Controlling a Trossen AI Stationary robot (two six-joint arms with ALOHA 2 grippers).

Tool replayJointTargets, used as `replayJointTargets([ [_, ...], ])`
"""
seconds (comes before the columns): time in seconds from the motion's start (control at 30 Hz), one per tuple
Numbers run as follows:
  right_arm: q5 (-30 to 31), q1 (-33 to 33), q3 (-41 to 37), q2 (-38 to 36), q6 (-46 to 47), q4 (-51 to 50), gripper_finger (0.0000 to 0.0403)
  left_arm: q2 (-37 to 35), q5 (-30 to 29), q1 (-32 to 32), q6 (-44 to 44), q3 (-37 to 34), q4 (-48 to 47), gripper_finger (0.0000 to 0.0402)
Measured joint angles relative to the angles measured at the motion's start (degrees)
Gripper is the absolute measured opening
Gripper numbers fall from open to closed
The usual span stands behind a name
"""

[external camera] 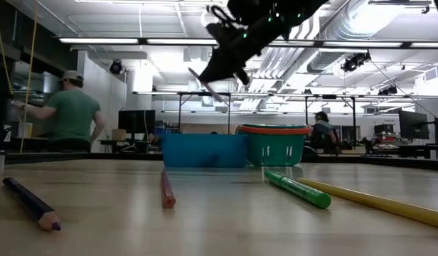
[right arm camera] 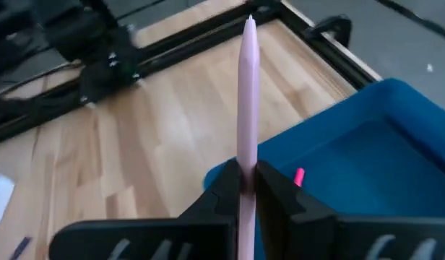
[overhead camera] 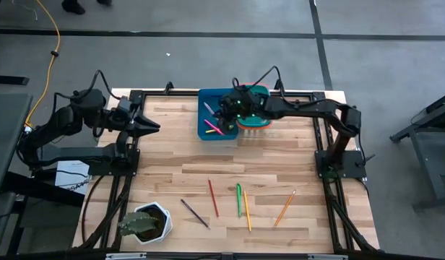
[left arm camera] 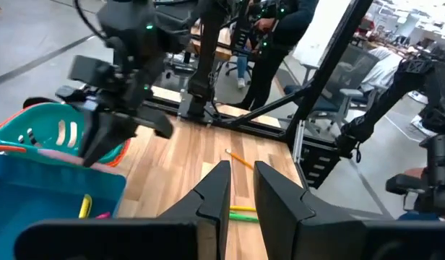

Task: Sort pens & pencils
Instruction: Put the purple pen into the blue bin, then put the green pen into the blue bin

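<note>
My table (overhead camera: 230, 155) is pale wood in planked strips, grain showing, with a soft satin sheen. Around it runs a black metal frame (overhead camera: 331, 162), matt. On the table's far edge, the blue bin (right arm camera: 396, 144) looks like smooth plastic, faintly glossy; beside that bin, the teal basket (left arm camera: 42, 133) is slotted plastic. My right gripper's (right arm camera: 248, 189) fingers are matt black, pinching a smooth pale pink pen (right arm camera: 248, 101).
</note>
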Motion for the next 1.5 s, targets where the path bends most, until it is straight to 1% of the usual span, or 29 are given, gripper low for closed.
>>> replayJointTargets([
  [0.23,0.0,-3.8,0.0,3.2,6.0,0.9,0.0007,1.8,0.5,0.0,3.0,0.0,-2.0,0.0051],
  [0.5,0.0,-7.2,0.0,4.0,10.6,0.8,0.0012,4.2,0.4,0.0,6.2,0.0,-5.0,0.0051],
  [0.6,-2.7,-8.3,0.0,4.0,12.0,0.7,0.0022,5.0,0.4,0.0,7.8,0.0,-5.1,0.0051],
  [0.73,-4.7,-8.9,0.0,4.0,12.1,0.7,0.0038,5.8,0.4,0.0,9.5,0.0,-5.1,0.0051],
  [0.9,-4.9,-8.9,0.0,4.0,12.2,0.7,0.0052,6.3,0.4,0.0,10.6,0.0,-5.1,0.0051],
  [1.23,-5.7,-8.9,0.0,4.0,12.6,0.8,0.0056,6.3,0.5,0.0,11.9,0.0,-5.1,0.0051],
  [1.27,-6.9,-8.9,0.0,4.0,12.6,0.9,0.0056,6.3,0.5,0.0,12.3,0.0,-5.1,0.0051],
  [1.3,-9.4,-8.9,0.0,4.0,12.6,1.3,0.0056,6.3,0.5,0.0,12.9,0.0,-5.1,0.0051],
  [1.33,-14.0,-8.9,0.0,4.0,12.6,2.2,0.0056,6.3,0.5,0.0,13.6,0.0,-5.0,0.0051],
  [1.43,-33.1,-7.1,0.0,3.9,13.5,5.9,0.0056,6.3,0.6,0.0,15.5,0.0,-5.0,0.0051],
  [1.47,-37.7,-5.7,0.0,3.8,14.2,6.4,0.0055,6.3,0.9,0.0,15.9,0.0,-5.0,0.0051],
  [1.5,-40.6,-4.3,0.0,3.7,14.8,6.4,0.0055,6.3,1.4,0.0,16.2,0.0,-5.0,0.0051],
])
